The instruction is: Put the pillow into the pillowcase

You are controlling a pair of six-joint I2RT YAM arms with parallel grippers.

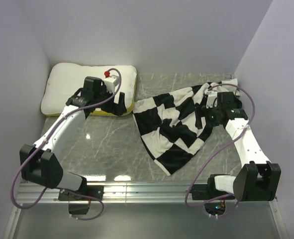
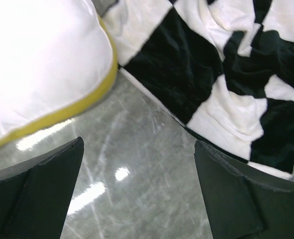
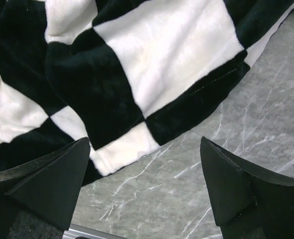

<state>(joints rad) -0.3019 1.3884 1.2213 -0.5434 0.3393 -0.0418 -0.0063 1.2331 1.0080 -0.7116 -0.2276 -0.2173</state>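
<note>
The cream-white pillow (image 1: 67,84) with a yellow band lies at the back left corner of the table. The black-and-white checkered pillowcase (image 1: 174,124) lies crumpled across the middle and right. My left gripper (image 1: 121,105) is open and empty, hovering at the pillow's front right corner, over bare table between pillow (image 2: 42,64) and pillowcase (image 2: 226,74). My right gripper (image 1: 202,117) is open and empty, above the pillowcase's right edge (image 3: 137,74); bare table shows between its fingers.
White walls close in the table on the left, back and right. The grey marble tabletop (image 1: 102,144) shows in front of the pillow and pillowcase. A metal rail (image 1: 147,189) with both arm bases runs along the near edge.
</note>
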